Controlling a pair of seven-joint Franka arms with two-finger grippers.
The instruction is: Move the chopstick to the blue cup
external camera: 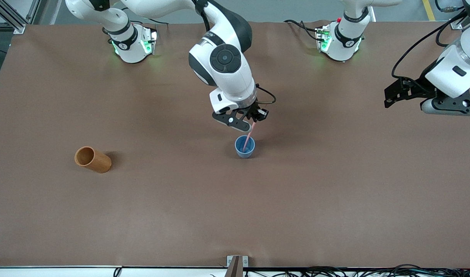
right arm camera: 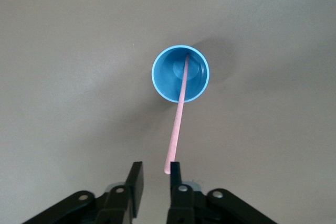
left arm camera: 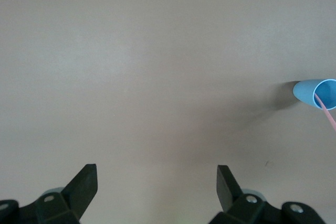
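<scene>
The blue cup (external camera: 245, 146) stands near the middle of the table. A thin pale-pink chopstick (external camera: 250, 137) leans in it, lower end on the cup's bottom and upper end sticking out over the rim. My right gripper (external camera: 253, 124) hovers just above the cup. In the right wrist view the cup (right arm camera: 180, 74) and stick (right arm camera: 177, 116) lie ahead of the right gripper (right arm camera: 156, 167), which is open. The stick's top rests by one fingertip (right arm camera: 175, 169). My left gripper (external camera: 390, 98) waits open in the air at the left arm's end of the table; nothing lies between its fingers (left arm camera: 157, 174).
An orange-brown cylindrical cup (external camera: 92, 159) sits toward the right arm's end of the table, slightly nearer the front camera than the blue cup. The left wrist view catches the blue cup (left arm camera: 317, 94) and the stick (left arm camera: 326, 110) at its edge. Brown cloth covers the table (external camera: 335, 200).
</scene>
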